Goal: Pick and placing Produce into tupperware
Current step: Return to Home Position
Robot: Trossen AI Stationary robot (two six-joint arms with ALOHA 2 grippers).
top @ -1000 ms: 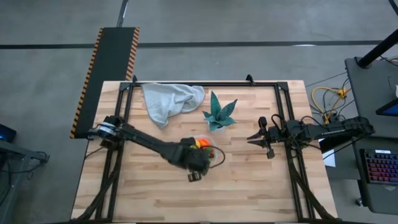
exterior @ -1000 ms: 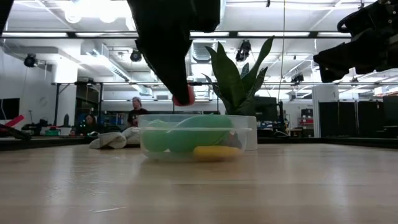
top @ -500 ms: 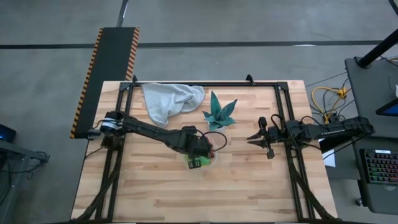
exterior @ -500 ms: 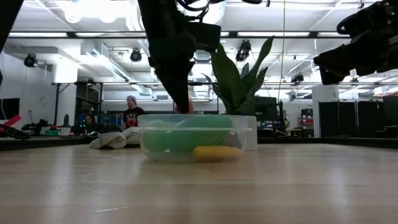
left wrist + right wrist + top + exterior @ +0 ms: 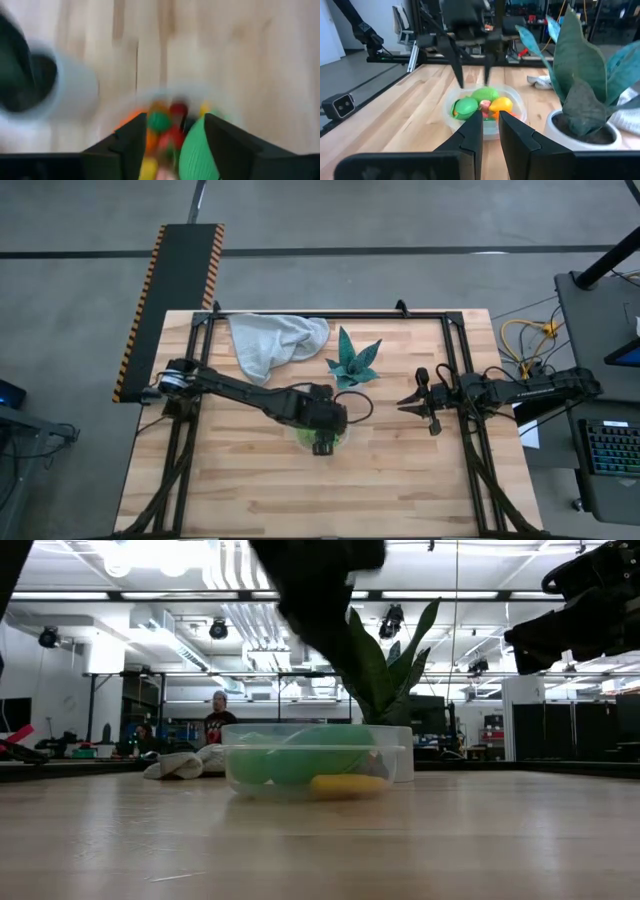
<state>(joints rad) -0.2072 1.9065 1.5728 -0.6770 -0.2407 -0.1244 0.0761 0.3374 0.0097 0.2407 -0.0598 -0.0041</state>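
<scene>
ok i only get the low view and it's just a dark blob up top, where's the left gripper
Observer: above the tub; the left gripper points down at it, as the high view shows.
Operator: open or shut
Observer: open, with nothing between its fingers, by the right wrist view.
Operator: and the right one
Observer: the right gripper waits apart from the tub, on its right, near the plant.
</scene>
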